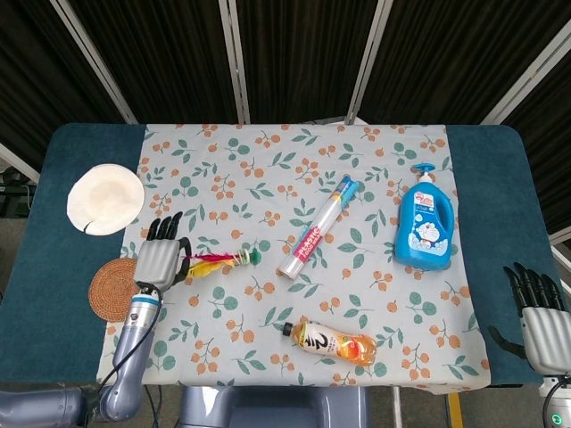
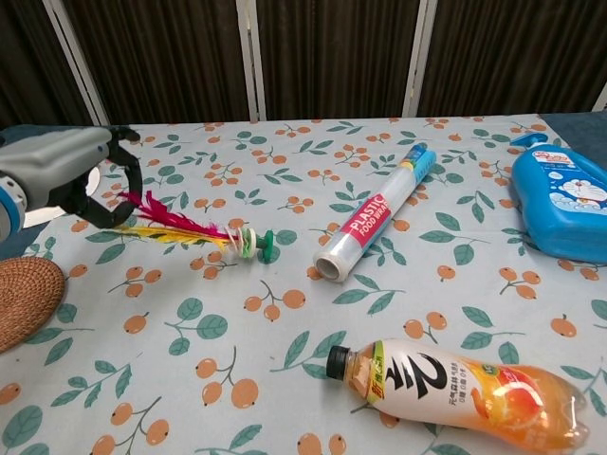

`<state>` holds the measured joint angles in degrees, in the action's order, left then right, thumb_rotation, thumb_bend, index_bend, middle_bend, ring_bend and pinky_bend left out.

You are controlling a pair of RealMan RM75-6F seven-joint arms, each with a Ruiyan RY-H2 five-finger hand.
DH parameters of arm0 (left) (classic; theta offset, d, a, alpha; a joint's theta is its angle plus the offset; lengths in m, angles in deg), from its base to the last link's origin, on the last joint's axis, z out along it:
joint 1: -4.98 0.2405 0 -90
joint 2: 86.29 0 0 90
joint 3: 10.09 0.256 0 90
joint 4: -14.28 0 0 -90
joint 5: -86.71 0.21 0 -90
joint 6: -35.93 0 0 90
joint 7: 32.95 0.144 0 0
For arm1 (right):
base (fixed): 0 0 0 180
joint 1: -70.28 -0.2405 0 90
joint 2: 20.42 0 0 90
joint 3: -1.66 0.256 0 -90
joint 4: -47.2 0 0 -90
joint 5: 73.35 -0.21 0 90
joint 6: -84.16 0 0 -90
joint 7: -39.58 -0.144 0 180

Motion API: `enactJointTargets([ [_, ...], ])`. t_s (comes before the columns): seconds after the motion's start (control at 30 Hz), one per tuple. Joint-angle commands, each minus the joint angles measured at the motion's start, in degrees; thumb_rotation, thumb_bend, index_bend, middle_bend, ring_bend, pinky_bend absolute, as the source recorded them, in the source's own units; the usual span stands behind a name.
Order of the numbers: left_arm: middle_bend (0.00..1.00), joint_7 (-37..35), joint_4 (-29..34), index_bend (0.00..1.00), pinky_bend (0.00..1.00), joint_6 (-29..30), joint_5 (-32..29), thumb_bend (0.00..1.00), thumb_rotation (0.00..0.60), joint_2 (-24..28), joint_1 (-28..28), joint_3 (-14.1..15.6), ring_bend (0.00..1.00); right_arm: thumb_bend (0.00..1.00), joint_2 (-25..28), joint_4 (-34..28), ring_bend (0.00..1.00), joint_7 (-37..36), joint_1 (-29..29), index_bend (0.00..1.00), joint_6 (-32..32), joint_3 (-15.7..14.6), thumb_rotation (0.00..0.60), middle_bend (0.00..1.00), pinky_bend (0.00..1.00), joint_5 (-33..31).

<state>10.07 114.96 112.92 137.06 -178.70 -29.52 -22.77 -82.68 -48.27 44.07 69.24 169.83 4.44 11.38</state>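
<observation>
My left hand (image 1: 161,260) (image 2: 64,175) grips a feather shuttlecock (image 1: 219,261) (image 2: 190,229) by its red and yellow feathers. The shuttlecock slants down, its green and white base pointing right, and the base rests on the floral cloth (image 1: 268,169). My right hand (image 1: 541,314) rests off the table's front right corner with its fingers spread and nothing in it; only the head view shows it.
A woven coaster (image 1: 111,291) (image 2: 24,303) lies just left of my left hand, and a white disc (image 1: 105,198) sits beyond it. A cling film roll (image 1: 319,228) (image 2: 375,214), a blue pump bottle (image 1: 424,225) (image 2: 565,204) and a lying drink bottle (image 1: 332,341) (image 2: 469,393) occupy the centre and right.
</observation>
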Motion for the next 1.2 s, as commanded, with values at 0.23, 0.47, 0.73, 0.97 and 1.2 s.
enactJointTargets([
  [0.23,0.00,3.3,6.5,0.57,0.00,1.7,2.8,0.52,0.600,3.6,-2.1,-1.8,0.00,0.12,0.0,0.0,0.00,0.1,0.0,0.00,0.0,0.0,0.600,0.00,0.00,-0.1],
  [0.47,0.00,4.2,8.4,0.57,0.00,1.9,2.2,0.52,0.600,5.1,-2.2,-1.2,0.00,0.12,0.0,-0.1,0.00,0.2,0.0,0.00,-0.1,0.0,0.600,0.00,0.00,-0.2],
  [0.73,0.00,4.1,9.1,0.57,0.00,2.0,1.4,0.52,0.600,5.7,-2.5,-1.0,0.00,0.12,0.0,-0.1,0.00,0.3,0.0,0.00,0.0,0.1,0.600,0.00,0.00,-0.2],
  [0.97,0.00,4.1,10.0,0.57,0.00,2.6,1.7,0.53,0.600,6.0,-2.9,-0.9,0.00,0.13,0.0,-0.1,0.00,0.3,0.0,0.00,0.0,0.0,0.600,0.00,0.00,-0.2],
  [1.2,0.00,4.1,10.7,0.57,0.00,3.0,1.5,0.53,0.600,6.3,-3.1,-1.1,0.00,0.12,0.0,-0.1,0.00,0.4,0.0,0.00,-0.1,0.0,0.600,0.00,0.00,-0.2],
])
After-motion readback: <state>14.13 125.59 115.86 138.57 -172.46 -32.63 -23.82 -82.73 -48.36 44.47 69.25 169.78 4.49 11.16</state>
